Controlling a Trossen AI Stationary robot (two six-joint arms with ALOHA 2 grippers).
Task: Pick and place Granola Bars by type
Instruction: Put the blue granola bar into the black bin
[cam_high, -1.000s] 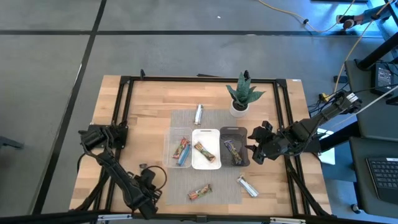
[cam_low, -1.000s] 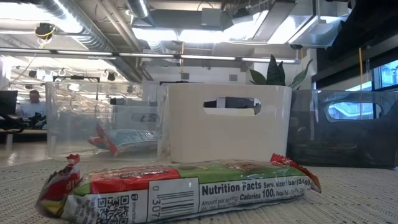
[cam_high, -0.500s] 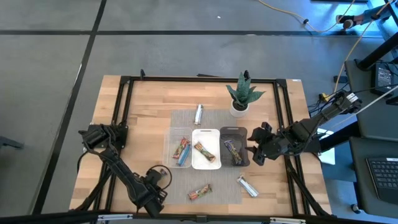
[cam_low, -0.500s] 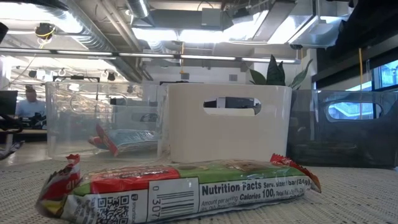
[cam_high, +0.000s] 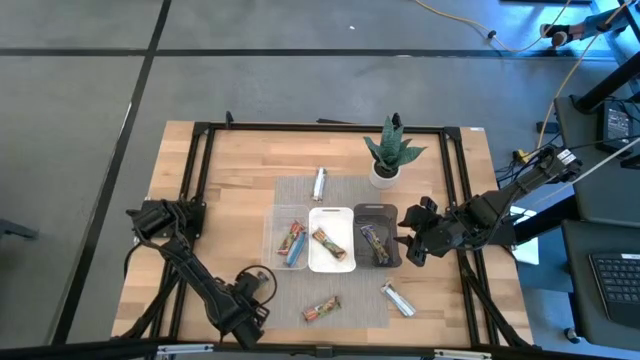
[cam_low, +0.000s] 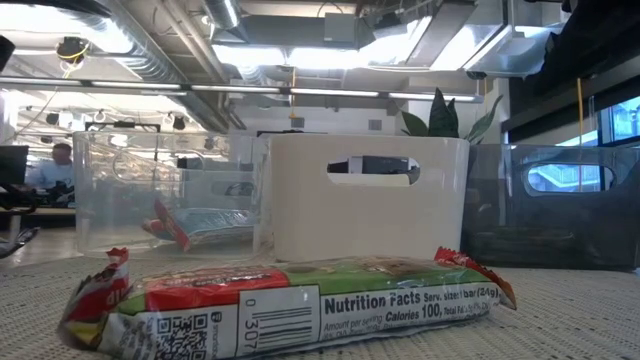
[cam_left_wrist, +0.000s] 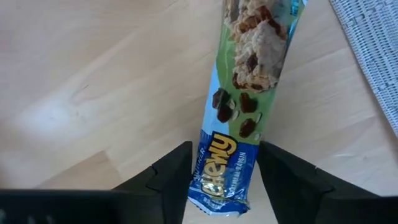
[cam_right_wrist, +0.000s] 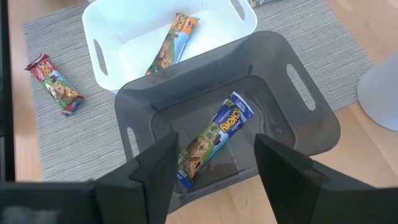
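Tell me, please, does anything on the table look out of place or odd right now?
Nothing looks damaged or spilled. Four granola bars still lie outside the bins: a silver bar beyond the clear bin, another silver bar mostly off the mat's right edge, a red-and-green bar on the mat's near part, and a blue-green bar that the left gripper straddles.

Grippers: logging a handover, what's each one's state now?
Left gripper: around the blue-green bar; grip cannot be told.
Right gripper: open, empty, over the dark grey bin.
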